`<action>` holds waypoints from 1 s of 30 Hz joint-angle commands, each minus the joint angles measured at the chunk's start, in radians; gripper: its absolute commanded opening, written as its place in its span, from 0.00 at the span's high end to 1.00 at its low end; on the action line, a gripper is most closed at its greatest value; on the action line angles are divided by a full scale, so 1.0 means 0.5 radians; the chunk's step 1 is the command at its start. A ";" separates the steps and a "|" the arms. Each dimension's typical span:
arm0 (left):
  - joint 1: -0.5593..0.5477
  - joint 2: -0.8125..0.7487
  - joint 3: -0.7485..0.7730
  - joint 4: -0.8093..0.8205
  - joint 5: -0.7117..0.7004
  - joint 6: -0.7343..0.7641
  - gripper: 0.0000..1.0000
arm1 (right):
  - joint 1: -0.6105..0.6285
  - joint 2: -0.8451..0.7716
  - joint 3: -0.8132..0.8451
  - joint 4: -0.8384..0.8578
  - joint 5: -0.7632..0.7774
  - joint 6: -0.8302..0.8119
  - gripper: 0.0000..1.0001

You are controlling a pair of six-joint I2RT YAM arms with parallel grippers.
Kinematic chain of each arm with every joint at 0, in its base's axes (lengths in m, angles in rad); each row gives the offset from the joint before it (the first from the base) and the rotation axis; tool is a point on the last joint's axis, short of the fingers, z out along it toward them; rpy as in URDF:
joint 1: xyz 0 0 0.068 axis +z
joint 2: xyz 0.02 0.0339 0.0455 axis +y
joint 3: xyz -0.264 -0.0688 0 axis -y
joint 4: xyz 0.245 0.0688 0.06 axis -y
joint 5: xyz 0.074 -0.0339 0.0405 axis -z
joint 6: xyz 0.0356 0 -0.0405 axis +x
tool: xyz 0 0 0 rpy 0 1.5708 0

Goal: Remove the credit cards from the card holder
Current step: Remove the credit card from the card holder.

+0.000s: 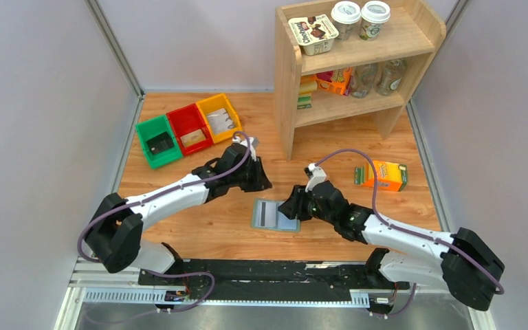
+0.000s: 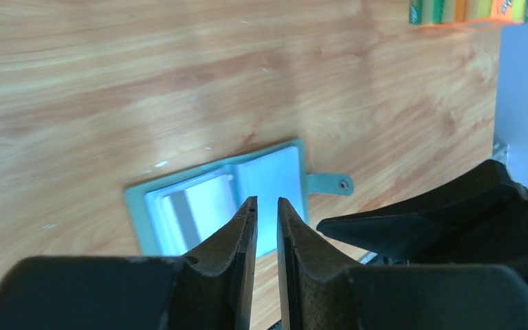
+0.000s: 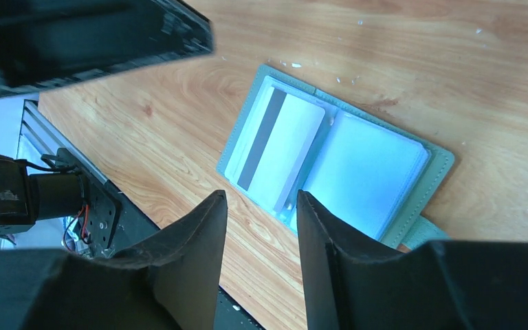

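The card holder (image 1: pixel 275 215) lies open and flat on the wooden table, grey-green with pale blue inner panels. A white card with a dark stripe (image 3: pixel 275 148) sits in its left leaf. The small tab (image 2: pixel 330 183) sticks out from one edge. My left gripper (image 1: pixel 261 184) hovers just beyond the holder's far edge. In the left wrist view (image 2: pixel 267 201) its jaws stand a narrow slit apart with nothing between them. My right gripper (image 1: pixel 291 208) is at the holder's right edge. In the right wrist view (image 3: pixel 261 194) it is open and empty, above the holder's near edge (image 3: pixel 371 165).
An orange carton with green ends (image 1: pixel 381 175) lies to the right. A wooden shelf unit (image 1: pixel 357 62) with cups and bottles stands at the back. Green (image 1: pixel 158 141), red (image 1: pixel 189 128) and yellow (image 1: pixel 218 117) bins sit at the back left. A black rail (image 1: pixel 268 271) runs along the near edge.
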 commanded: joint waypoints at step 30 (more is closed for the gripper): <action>0.062 0.211 -0.431 0.045 0.141 -0.024 0.85 | -0.231 0.946 -0.047 0.955 -0.732 0.451 0.68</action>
